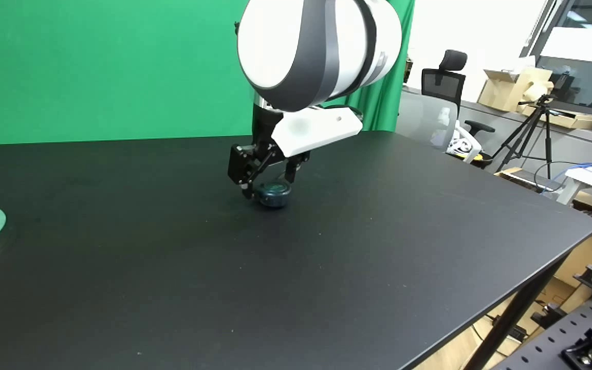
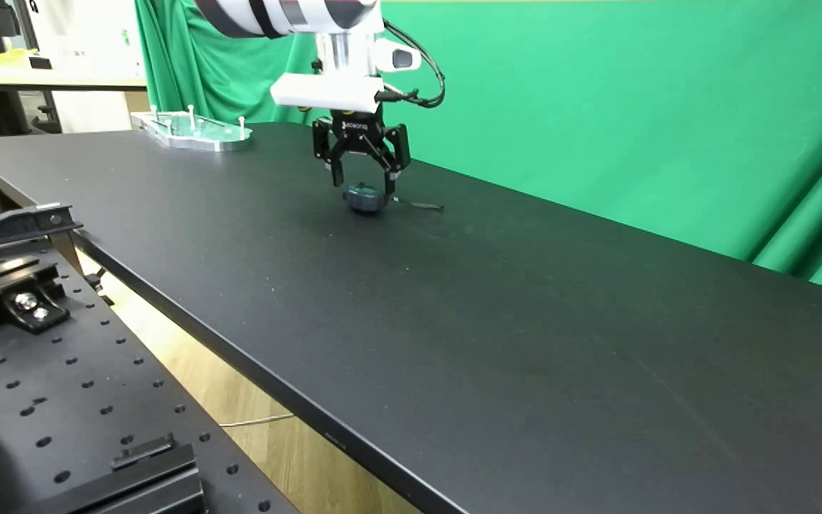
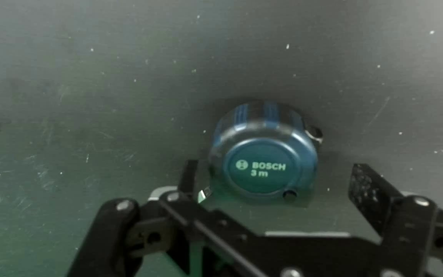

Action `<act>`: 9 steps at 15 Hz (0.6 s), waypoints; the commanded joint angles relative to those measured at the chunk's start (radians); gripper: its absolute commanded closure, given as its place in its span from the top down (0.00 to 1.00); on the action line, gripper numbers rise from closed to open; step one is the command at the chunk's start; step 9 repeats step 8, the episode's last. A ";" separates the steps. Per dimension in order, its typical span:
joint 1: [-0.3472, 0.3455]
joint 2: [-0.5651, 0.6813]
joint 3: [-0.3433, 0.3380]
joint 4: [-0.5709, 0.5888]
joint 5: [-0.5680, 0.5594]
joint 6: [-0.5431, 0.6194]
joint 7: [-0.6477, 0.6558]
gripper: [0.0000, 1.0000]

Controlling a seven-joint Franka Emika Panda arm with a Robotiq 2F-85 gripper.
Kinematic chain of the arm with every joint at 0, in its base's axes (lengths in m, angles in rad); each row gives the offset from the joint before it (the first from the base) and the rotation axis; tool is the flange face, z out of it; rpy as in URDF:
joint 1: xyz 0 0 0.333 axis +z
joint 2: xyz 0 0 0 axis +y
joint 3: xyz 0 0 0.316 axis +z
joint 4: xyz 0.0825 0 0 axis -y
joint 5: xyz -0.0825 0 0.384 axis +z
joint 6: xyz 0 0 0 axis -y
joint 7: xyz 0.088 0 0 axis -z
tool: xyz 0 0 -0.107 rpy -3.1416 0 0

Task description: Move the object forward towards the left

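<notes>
Green curtain (image 2: pixel 596 121) backs a dark table (image 2: pixel 468 314) bearing a tape measure (image 3: pixel 263 161).

Arm (image 1: pixel 270 46) is rounded, white w/ dk grey & blk bands (image 1: pixel 317 51), blk cables (image 2: pixel 440 77), boxy white plate (image 2: pixel 325 91). Gripper (image 2: pixel 363 185) is blk w/ ROBOTIQ lettering (image 2: pixel 354 126), silvery screws (image 3: pixel 421 201).

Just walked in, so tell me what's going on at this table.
A robot arm has its open gripper at a Bosch tape measure resting on the dark table. In the wrist view a gap shows between the tape measure and the finger at the picture's right, so it isn't gripped. The job is to move it forward and left; the pictures don't settle whether that is done.
</notes>
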 commanded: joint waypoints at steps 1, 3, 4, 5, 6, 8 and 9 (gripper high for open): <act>0.093 -0.095 -0.100 -0.064 -0.073 -0.037 0.124 1.00; 0.120 -0.126 -0.131 -0.082 -0.113 -0.057 0.167 1.00; 0.122 -0.141 -0.132 -0.091 -0.126 -0.066 0.181 1.00; 0.105 -0.159 -0.111 -0.101 -0.128 -0.085 0.179 1.00; 0.076 -0.177 -0.078 -0.112 -0.119 -0.103 0.164 1.00; 0.020 -0.205 -0.014 -0.130 -0.099 -0.145 0.141 1.00; 0.020 -0.205 -0.014 -0.130 -0.099 -0.145 0.141 1.00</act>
